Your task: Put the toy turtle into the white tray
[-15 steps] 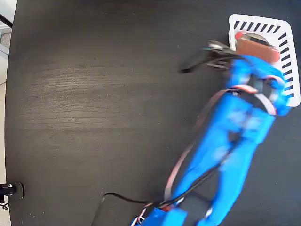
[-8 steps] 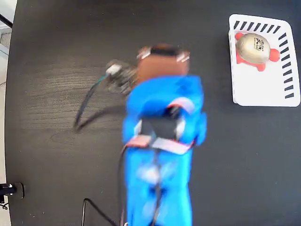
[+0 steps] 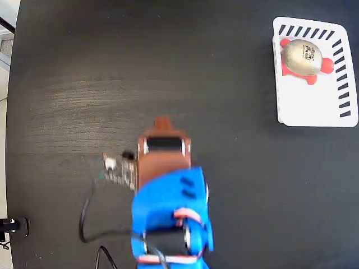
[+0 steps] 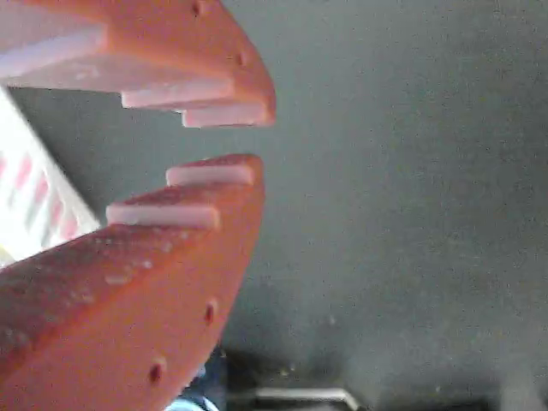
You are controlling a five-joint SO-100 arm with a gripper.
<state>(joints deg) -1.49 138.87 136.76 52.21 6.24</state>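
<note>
The toy turtle [image 3: 303, 58], with its shiny gold-beige shell and red head and flippers, lies inside the white tray [image 3: 314, 106] at the top right of the fixed view, in the tray's upper part. My gripper [image 3: 162, 128] is far from it, down at the lower middle of the table on the blue arm [image 3: 168, 213]. In the wrist view the gripper [image 4: 257, 137] shows two orange fingers [image 4: 171, 257] standing a little apart, with only dark tabletop between them, so it is open and holds nothing.
A small circuit board [image 3: 120, 171] with a black cable [image 3: 84, 218] hangs at the arm's left side. The black table [image 3: 84, 67] ends at its left edge, where a small black clamp [image 3: 14, 225] sits. A blurred pale striped surface [image 4: 34, 205] shows behind the fingers.
The arm has swung from over the tray to the left, then drawn back to the lower middle. The turtle stays lying in the tray, uncovered.
</note>
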